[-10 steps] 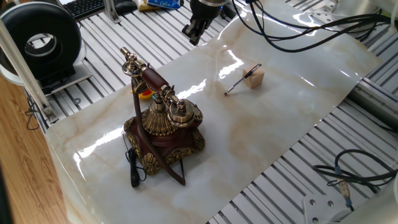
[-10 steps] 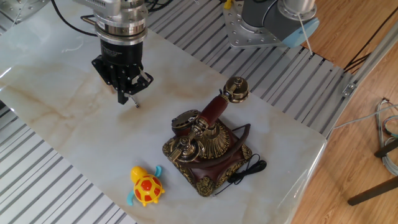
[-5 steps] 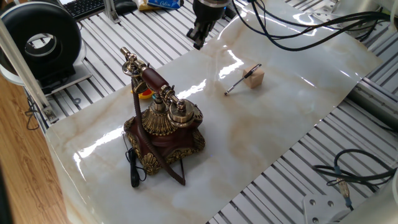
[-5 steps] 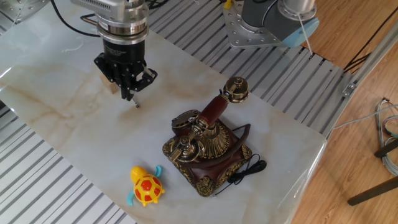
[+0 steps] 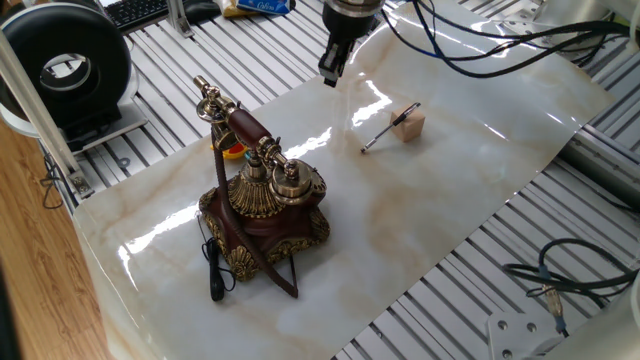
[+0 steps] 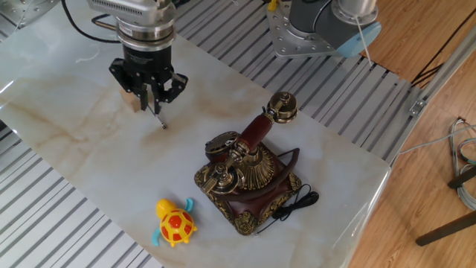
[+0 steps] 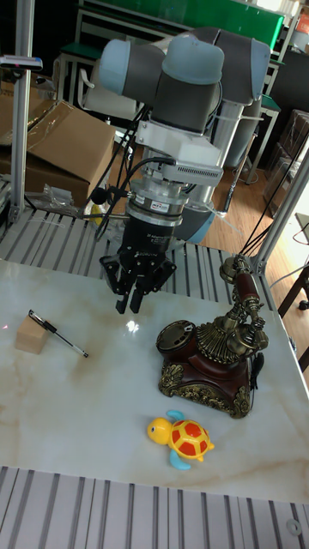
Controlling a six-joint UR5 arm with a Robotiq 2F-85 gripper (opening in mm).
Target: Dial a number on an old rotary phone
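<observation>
The old rotary phone [image 5: 265,205] [image 6: 249,175] [image 7: 210,356] stands on the marble sheet, dark red-brown with gold trim. Its handset [image 5: 243,125] [image 6: 256,130] lies on the brass cradle, and the dial [image 7: 180,333] faces up on the side toward the arm. My gripper [image 5: 331,74] [image 6: 151,104] [image 7: 129,304] hangs above the table, well apart from the phone and clear of a pale wooden block. Its fingers are spread and hold nothing.
The pale wooden block with a thin stick [image 5: 408,123] [image 6: 132,100] [image 7: 34,333] lies on the sheet, away from the gripper. An orange and yellow toy turtle [image 6: 175,223] [image 7: 184,439] sits near the phone. The phone's black cord [image 5: 214,270] trails off its base. Slatted metal rails surround the sheet.
The gripper has drifted away from the phone toward the block. Its fingers have spread apart from a nearly shut stance. The phone has not moved.
</observation>
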